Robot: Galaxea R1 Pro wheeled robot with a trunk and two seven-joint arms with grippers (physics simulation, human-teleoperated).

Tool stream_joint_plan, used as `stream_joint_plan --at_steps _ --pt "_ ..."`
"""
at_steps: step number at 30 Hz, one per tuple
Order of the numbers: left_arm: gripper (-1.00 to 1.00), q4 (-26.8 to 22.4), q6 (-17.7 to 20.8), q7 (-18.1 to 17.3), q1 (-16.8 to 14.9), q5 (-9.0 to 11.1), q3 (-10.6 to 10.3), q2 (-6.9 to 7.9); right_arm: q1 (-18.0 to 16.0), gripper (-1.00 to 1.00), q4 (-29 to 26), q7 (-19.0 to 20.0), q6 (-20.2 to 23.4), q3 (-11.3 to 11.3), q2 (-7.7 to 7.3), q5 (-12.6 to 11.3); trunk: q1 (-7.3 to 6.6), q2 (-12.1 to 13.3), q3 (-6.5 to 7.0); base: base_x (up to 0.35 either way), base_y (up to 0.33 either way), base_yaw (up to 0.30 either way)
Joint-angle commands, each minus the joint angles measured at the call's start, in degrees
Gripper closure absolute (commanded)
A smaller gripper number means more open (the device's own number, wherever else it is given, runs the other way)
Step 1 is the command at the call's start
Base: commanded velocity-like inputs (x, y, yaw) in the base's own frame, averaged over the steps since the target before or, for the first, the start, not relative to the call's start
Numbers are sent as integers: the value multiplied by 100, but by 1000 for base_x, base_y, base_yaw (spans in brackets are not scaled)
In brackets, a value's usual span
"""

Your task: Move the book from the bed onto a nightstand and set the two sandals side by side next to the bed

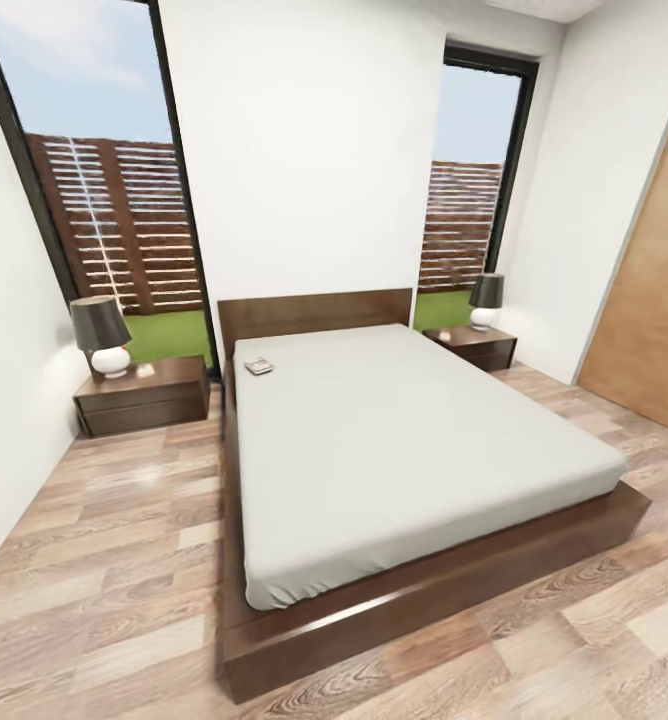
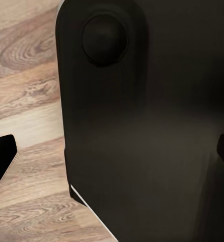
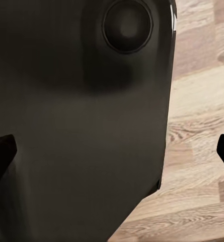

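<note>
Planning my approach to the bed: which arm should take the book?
Left, probably. The book lies at the bed's head corner on the robot's left, beside the left nightstand. Neither arm is near yet.

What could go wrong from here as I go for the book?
1. The book lies near the headboard, well in from the foot of the bed; reaching from here would likely fall short, so drive around to the side.
2. Each nightstand carries a lamp; setting the book down could knock it.
3. No sandals appear in this view, so the base could roll over one beside the bed.
</note>
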Motion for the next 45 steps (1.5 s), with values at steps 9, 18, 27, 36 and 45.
stream_joint_plan --at_steps 9,18,27,36,45 --pt "-100 -1 -17 -6 0 -3 0 -1 -2 -100 12 7 -24 -1 -1 -2 0 -2 -31 0 0 -275" --pt "-100 -1 -17 -4 0 -3 0 -1 -2 -100 14 7 -24 -1 -2 -3 0 -2 -58 0 0 -273" --pt "-100 -1 -17 -3 0 -3 0 1 -2 -100 15 7 -24 -1 -3 -3 0 -2 -87 0 0 -272" --pt "-100 1 -17 -3 0 -3 0 0 -2 -100 14 7 -24 -1 -1 -2 0 -2 -120 0 0 -271" --pt "-100 0 -17 -3 0 -3 0 0 -2 -100 21 7 -24 -1 -1 -9 0 -2 -154 0 0 -271"
